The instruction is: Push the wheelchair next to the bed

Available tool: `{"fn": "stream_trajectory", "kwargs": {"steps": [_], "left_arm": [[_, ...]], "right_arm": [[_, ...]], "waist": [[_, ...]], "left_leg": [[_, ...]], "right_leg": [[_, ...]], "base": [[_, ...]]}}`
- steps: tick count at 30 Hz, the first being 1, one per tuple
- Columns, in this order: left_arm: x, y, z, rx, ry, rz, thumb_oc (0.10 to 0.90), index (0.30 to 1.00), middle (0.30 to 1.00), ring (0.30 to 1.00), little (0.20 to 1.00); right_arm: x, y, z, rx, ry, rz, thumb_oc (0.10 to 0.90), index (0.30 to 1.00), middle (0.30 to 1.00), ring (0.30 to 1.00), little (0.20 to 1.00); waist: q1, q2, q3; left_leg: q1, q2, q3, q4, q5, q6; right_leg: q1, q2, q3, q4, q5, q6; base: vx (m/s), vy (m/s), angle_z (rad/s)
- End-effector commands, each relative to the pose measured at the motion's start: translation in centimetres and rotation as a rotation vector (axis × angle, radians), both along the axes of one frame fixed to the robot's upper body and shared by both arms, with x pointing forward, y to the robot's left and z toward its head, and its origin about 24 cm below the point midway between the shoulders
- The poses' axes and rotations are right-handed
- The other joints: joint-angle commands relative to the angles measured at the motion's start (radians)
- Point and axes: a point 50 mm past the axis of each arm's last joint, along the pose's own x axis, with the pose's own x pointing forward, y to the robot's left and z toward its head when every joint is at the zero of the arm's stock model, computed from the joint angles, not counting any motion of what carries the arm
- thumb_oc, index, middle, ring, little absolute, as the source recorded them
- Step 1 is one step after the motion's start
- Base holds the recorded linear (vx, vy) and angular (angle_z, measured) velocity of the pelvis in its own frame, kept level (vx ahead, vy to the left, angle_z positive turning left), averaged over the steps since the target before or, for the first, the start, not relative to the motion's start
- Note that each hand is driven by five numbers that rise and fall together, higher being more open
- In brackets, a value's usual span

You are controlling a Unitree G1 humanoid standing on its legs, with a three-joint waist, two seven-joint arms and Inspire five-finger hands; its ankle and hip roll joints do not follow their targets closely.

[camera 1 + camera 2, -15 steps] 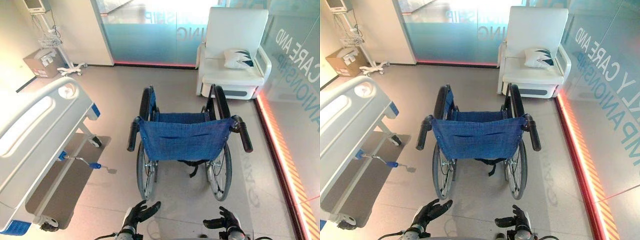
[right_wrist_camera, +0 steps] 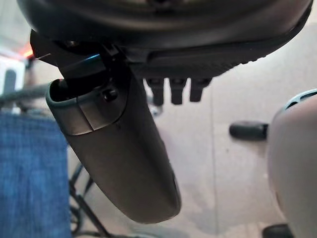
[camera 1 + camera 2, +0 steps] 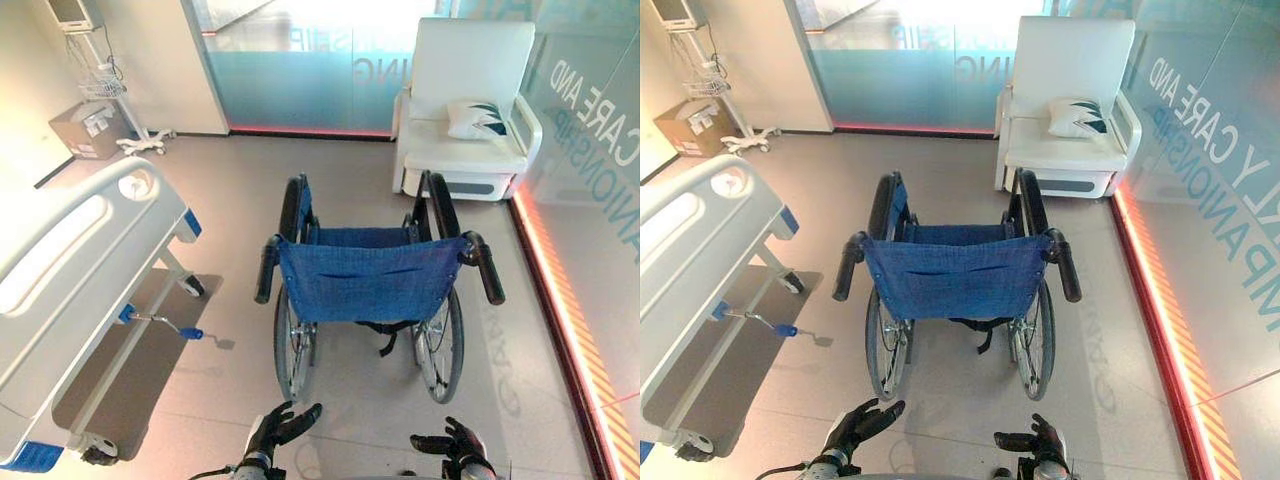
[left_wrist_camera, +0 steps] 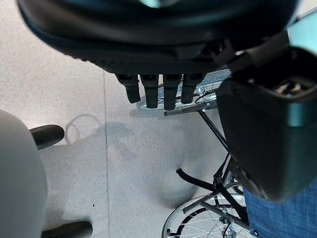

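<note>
Hovering low at the near edge of the floor, the left hand [image 3: 283,427] is open, its fingers spread and holding nothing; it sits where it did half a second ago. The right hand [image 3: 447,443], equally open and empty, has sunk a touch toward the near edge and nothing more. Both are well short of the wheelchair [image 3: 365,282], which stands in the middle of the floor [image 3: 230,190] with its back to the robot. Its left push handle [image 3: 266,270] and right push handle [image 3: 487,272] are untouched, and the chair has not rolled. Wheels and blue backrest lie as before, and the slight slide of the whole scene is the camera's own. The bed [image 3: 80,240] runs along the floor's left edge, apart from the chair, with a bare strip of floor between them. By my reading the push has not begun. The hands must first rise and reach forward to the handles, then steer the chair leftward toward the bed.
</note>
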Motion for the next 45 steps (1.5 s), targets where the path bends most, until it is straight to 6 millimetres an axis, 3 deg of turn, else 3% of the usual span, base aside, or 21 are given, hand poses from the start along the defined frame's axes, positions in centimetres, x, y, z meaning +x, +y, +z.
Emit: {"fn": "stream_trajectory", "kwargs": {"steps": [1,4,5,7,10,11,12,13,14,17,18,22,23,24,25,26,27,29,32,37,45], "left_arm": [[3.4,0.8,1.2,-0.001,-0.106,0.054,0.8,0.9,0.9,0.9,0.9],[4.7,3.6,2.4,-0.012,-0.204,0.287,0.8,0.9,0.9,0.9,0.9],[6.0,5.4,3.8,0.02,-0.294,0.365,0.8,0.9,0.9,0.9,0.9],[7.1,6.5,5.0,0.039,-0.361,0.399,0.8,0.9,0.9,0.9,0.9],[10.1,9.8,8.8,0.136,-0.527,0.417,0.8,0.9,0.9,0.9,0.9],[10.4,10.3,9.2,0.141,-0.536,0.421,0.8,0.9,0.9,0.9,0.9],[12.0,12.4,11.6,0.182,-0.611,0.44,0.8,0.9,0.9,0.9,0.9],[12.4,13.0,12.4,0.187,-0.63,0.447,0.8,0.9,0.9,0.9,0.9],[13.7,14.2,14.5,0.218,-0.712,0.464,0.8,0.9,0.9,0.9,0.9],[15.3,15.0,17.1,0.233,-0.797,0.473,0.8,0.9,0.9,0.9,0.9],[16.2,15.6,19.1,0.249,-0.864,0.476,0.8,0.9,0.9,0.9,0.9],[18.7,16.8,24.8,0.277,-1.019,0.461,0.8,0.9,0.9,0.9,0.9],[18.8,16.8,25.0,0.278,-1.026,0.458,0.8,0.9,0.9,0.9,0.9],[19.7,16.5,27.1,0.279,-1.086,0.427,0.8,0.9,0.9,0.9,0.9],[19.8,16.4,27.3,0.279,-1.096,0.42,0.8,0.9,0.9,0.9,0.9],[20.7,15.7,29.1,0.252,-1.143,0.366,0.8,0.9,0.9,0.9,0.9],[20.7,15.7,29.1,0.252,-1.143,0.366,0.8,0.9,0.9,0.9,0.9],[21.6,14.3,31.0,0.206,-1.194,0.242,0.8,0.9,0.9,0.9,0.9],[22.0,12.7,32.3,0.191,-1.222,0.091,0.8,0.9,0.9,0.9,0.9],[21.7,11.9,32.5,0.19,-1.158,-0.086,0.8,0.9,0.9,0.9,0.9],[20.9,11.7,31.1,0.28,-0.981,-0.251,0.8,0.9,0.9,0.9,0.9]], "right_arm": [[4.8,-1.7,2.2,-0.042,-0.187,-0.078,0.8,0.9,0.9,0.9,0.9],[6.5,-4.1,3.8,-0.089,-0.269,-0.159,0.8,0.9,0.9,0.9,0.9],[7.7,-5.7,5.2,-0.105,-0.334,-0.201,0.8,0.9,0.9,0.9,0.9],[8.6,-7.0,6.3,-0.114,-0.383,-0.214,0.8,0.9,0.9,0.9,0.9],[11.9,-11.2,11.2,-0.216,-0.565,-0.233,0.8,0.9,0.9,0.9,0.9],[12.2,-11.6,11.8,-0.225,-0.579,-0.235,0.8,0.9,0.9,0.9,0.9],[13.8,-13.3,14.4,-0.274,-0.656,-0.247,0.8,0.9,0.9,0.9,0.9],[14.4,-13.6,15.3,-0.285,-0.677,-0.249,0.8,0.9,0.9,0.9,0.9],[15.6,-14.5,17.4,-0.327,-0.738,-0.254,0.8,0.9,0.9,0.9,0.9],[17.1,-15.0,19.9,-0.366,-0.797,-0.255,0.8,0.9,0.9,0.9,0.9],[18.0,-15.3,21.7,-0.392,-0.845,-0.253,0.8,0.9,0.9,0.9,0.9],[20.5,-14.8,26.9,-0.431,-0.994,-0.223,0.8,0.9,0.9,0.9,0.9],[20.6,-14.8,27.1,-0.434,-1.001,-0.221,0.8,0.9,0.9,0.9,0.9],[21.4,-14.1,29.0,-0.442,-1.063,-0.2,0.8,0.9,0.9,0.9,0.9],[21.5,-14.1,29.3,-0.445,-1.072,-0.196,0.8,0.9,0.9,0.9,0.9],[22.1,-13.3,31.1,-0.45,-1.135,-0.165,0.8,0.9,0.9,0.9,0.9],[22.1,-13.3,31.1,-0.45,-1.135,-0.165,0.8,0.9,0.9,0.9,0.9],[22.6,-12.2,33.6,-0.466,-1.226,-0.103,0.8,0.9,0.9,0.9,0.9],[22.6,-11.2,35.5,-0.472,-1.291,-0.022,0.8,0.9,0.9,0.9,0.9],[22.4,-9.6,36.4,-0.443,-1.306,0.153,0.8,0.9,0.9,0.9,0.9],[21.8,-7.7,35.3,-0.372,-1.257,0.299,0.8,0.9,0.9,0.9,0.9]], "waist": [[0.016,-0.006,0.016],[0.021,-0.011,0.014],[0.026,-0.016,0.012],[0.029,-0.018,0.012],[0.034,-0.018,0.013],[0.034,-0.018,0.013],[0.032,-0.019,0.01],[0.031,-0.019,0.009],[0.027,-0.02,0.005],[0.024,-0.019,0.004],[0.022,-0.018,0.001],[0.013,-0.013,-0.002],[0.013,-0.013,-0.001],[0.01,-0.011,-0.002],[0.01,-0.011,-0.001],[0.007,-0.01,0.001],[0.007,-0.01,0.001],[0.008,-0.008,0.004],[0.011,-0.008,0.008],[0.013,-0.01,0.01],[0.012,-0.012,0.023]], "left_leg": [[0.003,-0.068,0.013,0.004,-0.046,0.03],[0.014,-0.066,0.013,0.004,-0.049,0.03],[0.016,-0.063,0.012,0.004,-0.05,0.029],[0.017,-0.06,0.012,0.004,-0.049,0.028],[0.015,-0.055,0.012,0.004,-0.047,0.023],[0.015,-0.054,0.012,0.004,-0.047,0.022],[0.015,-0.054,0.014,0.004,-0.049,0.021],[0.015,-0.055,0.015,0.004,-0.05,0.021],[0.016,-0.055,0.016,0.004,-0.051,0.019],[0.018,-0.056,0.016,0.004,-0.052,0.017],[0.019,-0.055,0.017,0.004,-0.053,0.015],[0.018,-0.055,0.023,0.004,-0.051,0.011],[0.018,-0.055,0.023,0.004,-0.051,0.01],[0.016,-0.056,0.024,0.004,-0.051,0.009],[0.015,-0.056,0.024,0.004,-0.051,0.009],[0.012,-0.058,0.024,0.004,-0.05,0.009],[0.012,-0.058,0.024,0.004,-0.05,0.009],[0.005,-0.059,0.022,0.004,-0.049,0.009],[0.0,-0.061,0.019,0.004,-0.05,0.01],[-0.003,-0.062,0.017,0.004,-0.05,0.012],[-0.009,-0.062,0.019,0.004,-0.046,0.017]], "right_leg": [[0.034,0.035,0.001,0.006,0.01,-0.033],[0.046,0.038,0.002,0.002,0.008,-0.035],[0.049,0.038,0.002,0.002,0.007,-0.036],[0.05,0.038,0.002,0.002,0.007,-0.037],[0.048,0.037,0.0,0.002,0.009,-0.037],[0.047,0.037,0.001,0.002,0.009,-0.036],[0.046,0.037,0.0,0.002,0.008,-0.035],[0.046,0.037,0.0,0.002,0.008,-0.035],[0.046,0.038,0.001,0.002,0.007,-0.034],[0.047,0.038,0.001,0.002,0.005,-0.033],[0.048,0.038,0.002,0.002,0.004,-0.033],[0.048,0.036,0.003,0.002,0.0,-0.033],[0.048,0.036,0.003,0.002,0.0,-0.034],[0.046,0.036,0.004,0.002,-0.002,-0.034],[0.046,0.036,0.004,0.002,-0.002,-0.034],[0.044,0.036,0.004,0.002,-0.003,-0.035],[0.044,0.036,0.004,0.002,-0.003,-0.035],[0.04,0.035,0.002,0.002,-0.005,-0.036],[0.038,0.034,0.0,0.002,-0.006,-0.035],[0.038,0.035,-0.001,0.002,-0.009,-0.035],[0.033,0.035,-0.002,0.002,-0.006,-0.031]], "base": [[0.05,-0.032,0.0],[0.06,-0.05,0.0],[0.03,-0.05,0.01],[0.02,-0.041,0.03],[0.0,-0.01,0.01],[0.0,0.0,0.0],[0.0,0.0,0.0],[0.0,0.0,0.0],[0.0,0.0,0.0],[0.01,0.005,-0.01],[0.04,0.018,-0.01],[0.02,0.01,0.0],[0.0,0.0,0.0],[0.0,0.0,0.0],[0.0,0.0,0.0],[0.0,0.0,0.0],[0.0,0.0,0.0],[0.0,0.0,0.0],[0.0,0.0,0.0],[0.0,0.001,0.01],[-0.02,0.0,0.0]]}}
